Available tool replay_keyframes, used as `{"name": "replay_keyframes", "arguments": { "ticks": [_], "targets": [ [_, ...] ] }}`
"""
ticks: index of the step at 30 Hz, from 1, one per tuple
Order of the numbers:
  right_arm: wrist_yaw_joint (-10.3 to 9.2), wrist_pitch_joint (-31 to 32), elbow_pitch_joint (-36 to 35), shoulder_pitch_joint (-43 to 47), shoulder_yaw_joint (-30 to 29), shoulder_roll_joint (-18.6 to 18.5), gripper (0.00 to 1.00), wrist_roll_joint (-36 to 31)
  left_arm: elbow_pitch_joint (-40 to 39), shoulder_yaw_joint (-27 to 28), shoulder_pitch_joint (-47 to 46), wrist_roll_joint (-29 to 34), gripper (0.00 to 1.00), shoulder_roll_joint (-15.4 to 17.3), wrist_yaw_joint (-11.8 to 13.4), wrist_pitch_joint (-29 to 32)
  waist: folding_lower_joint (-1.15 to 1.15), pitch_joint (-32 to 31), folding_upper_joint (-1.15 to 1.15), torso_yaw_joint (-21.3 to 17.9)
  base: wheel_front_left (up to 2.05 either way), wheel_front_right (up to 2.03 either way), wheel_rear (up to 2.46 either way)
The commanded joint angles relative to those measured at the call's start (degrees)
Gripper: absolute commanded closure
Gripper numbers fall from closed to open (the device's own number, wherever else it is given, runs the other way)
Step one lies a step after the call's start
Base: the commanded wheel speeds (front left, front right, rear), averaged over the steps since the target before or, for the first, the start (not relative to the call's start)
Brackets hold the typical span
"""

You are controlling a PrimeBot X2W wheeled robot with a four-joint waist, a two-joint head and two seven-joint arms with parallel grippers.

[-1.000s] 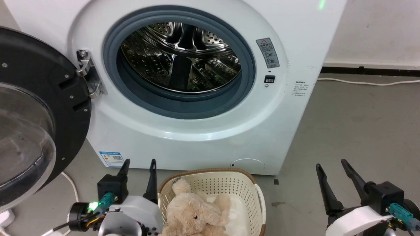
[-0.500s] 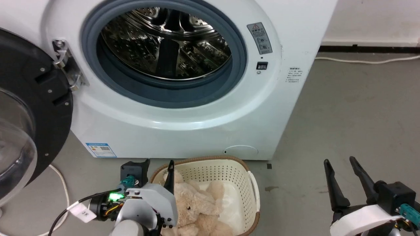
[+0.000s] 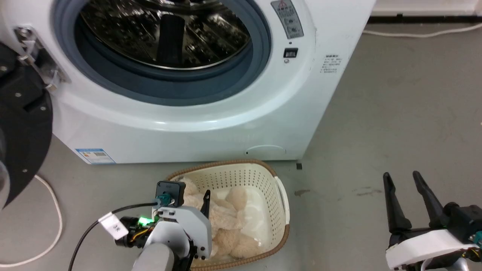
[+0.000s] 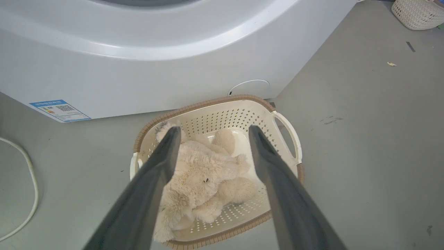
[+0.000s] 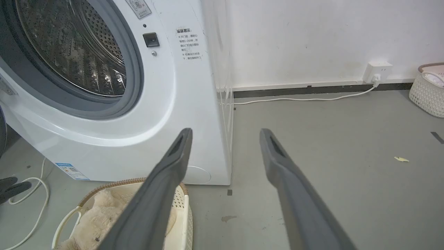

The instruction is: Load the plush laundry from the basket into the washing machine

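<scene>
At my far left the round black-framed door (image 3: 22, 113) stands swung wide, which leaves the mouth of the washing machine (image 3: 233, 124) free, and the steel drum (image 3: 165, 34) behind the grey seal looks empty and ready to take a load. A white cable (image 3: 52, 210) curls on the floor below the door, out of my way. The basket (image 3: 226, 162) sits on the floor just in front of the washer, below the opening, so I judge the lift from one to the other will be short. My left gripper (image 4: 214, 129) hangs over the basket with its two fingers spread wide and nothing between them. In the left wrist view they frame the plush laundry (image 4: 197, 173), one on each side, because I mean to come down around its body. The toy lies inside the basket toward its left side, limbs bunched, its small dark eye facing up, and I do not think I am touching it yet. My right gripper (image 3: 401, 174) waits off to the right over bare floor, well apart from the basket, fingers parted and empty, kept clear so the left arm has room
</scene>
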Motion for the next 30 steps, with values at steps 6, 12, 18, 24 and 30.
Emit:
{"name": "replay_keyframes", "arguments": {
  "ticks": [6, 12, 18, 24, 30],
  "targets": [
    [0.03, -1.2, -0.8, -1.7, -1.0, -0.1, 0.00, 2.0, 4.1, -1.9, -4.6, -1.5, 0.00, 1.0, 1.1, 1.5, 0.00, 4.7, 0.00, -1.3, 0.00, 0.00, 0.00],
    [0.03, -1.9, -1.5, -2.7, -1.4, -0.1, 0.00, 3.6, 7.6, -3.3, -7.4, -2.3, 0.00, 2.4, 2.1, 3.2, 0.00, 8.1, 0.00, -2.5, 0.00, 0.00, 0.00],
    [0.03, -2.6, -2.2, -3.3, -2.0, -0.1, 0.00, 5.2, 10.8, -4.9, -9.8, -2.7, 0.00, 3.8, 4.1, 4.9, 0.00, 11.3, 0.00, -3.3, 0.00, 0.00, 0.00],
    [0.03, -3.2, -2.9, -3.8, -2.3, -0.1, 0.00, 6.6, 13.4, -6.1, -11.5, -3.4, 0.00, 4.8, 5.8, 7.3, 0.00, 13.9, 0.00, -3.9, 0.00, 0.00, 0.00],
    [0.03, -4.0, -3.7, -4.5, -2.5, -0.1, 0.00, 8.2, 16.0, -7.9, -13.5, -4.1, 0.00, 6.1, 8.0, 10.8, 0.00, 16.9, 0.00, -4.7, 0.00, 0.00, 0.00]
  ]
}}
